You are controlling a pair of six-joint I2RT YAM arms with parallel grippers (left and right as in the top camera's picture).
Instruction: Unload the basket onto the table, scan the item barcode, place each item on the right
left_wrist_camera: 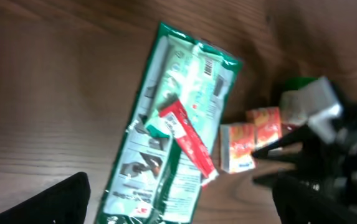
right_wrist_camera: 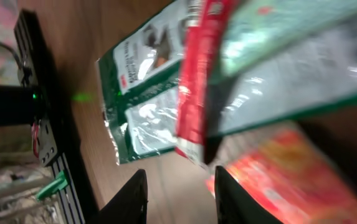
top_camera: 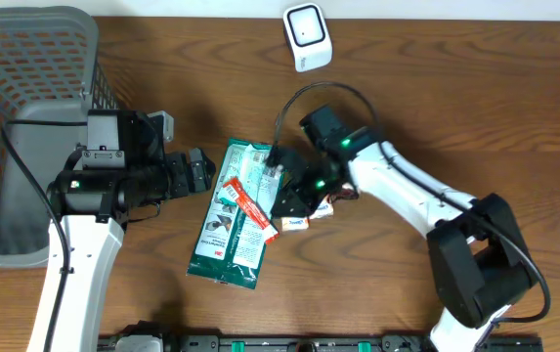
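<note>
Item: slim red foil stick packet (top_camera: 250, 208) lies slantwise atop the flat green plastic packet (top_camera: 223, 244), middle of the wooden counter (top_camera: 436, 108).
Right hand (top_camera: 294, 200): narrowly parted, holding nothing, just beside the stick at 3 o'clock.
Left hand (top_camera: 199, 171): wide, empty, at 9 o'clock.
Risk: pinching both packets together, so the barcode is hidden from the white box-shaped scanner (top_camera: 306, 37) at 12 o'clock.
</note>
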